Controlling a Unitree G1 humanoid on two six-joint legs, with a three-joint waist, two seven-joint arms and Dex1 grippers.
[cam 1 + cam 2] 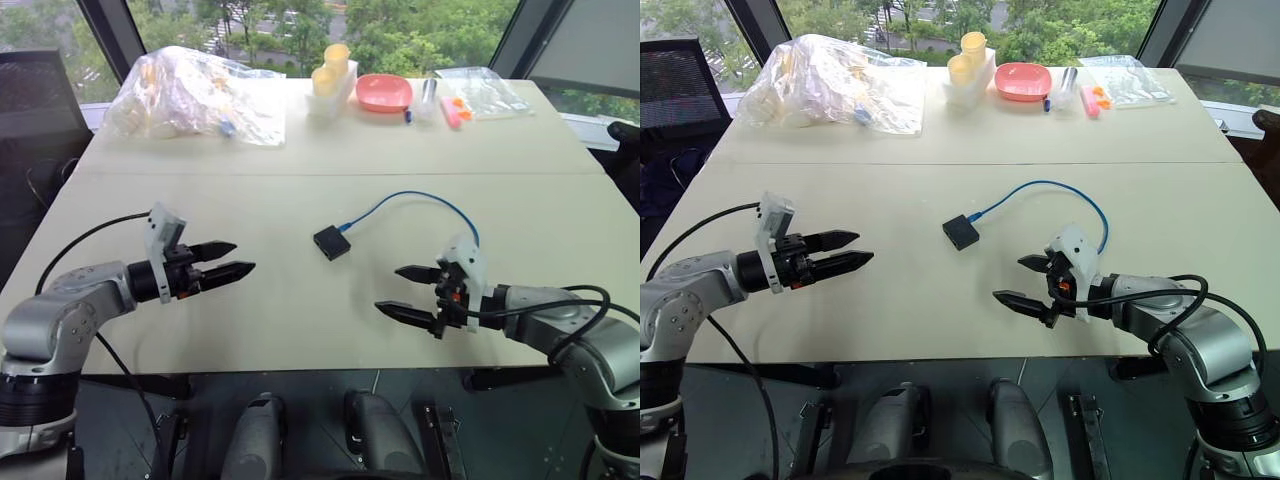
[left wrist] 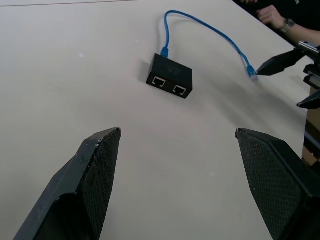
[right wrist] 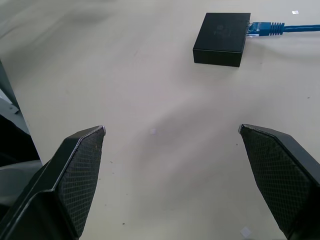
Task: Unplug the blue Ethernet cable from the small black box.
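Note:
The small black box lies flat in the middle of the pale table, two empty sockets facing my left gripper. The blue Ethernet cable is plugged into the box's far side and arcs right. Its free end rests on the table by my right gripper's upper finger. My left gripper hovers open to the box's left, nothing between its fingers. My right gripper is open and empty, below and right of the box, pointing toward it.
Along the far edge of the table sit a clear bag of items, yellow cups, a pink bowl and another clear bag. A person's hand rests beyond the table's right side.

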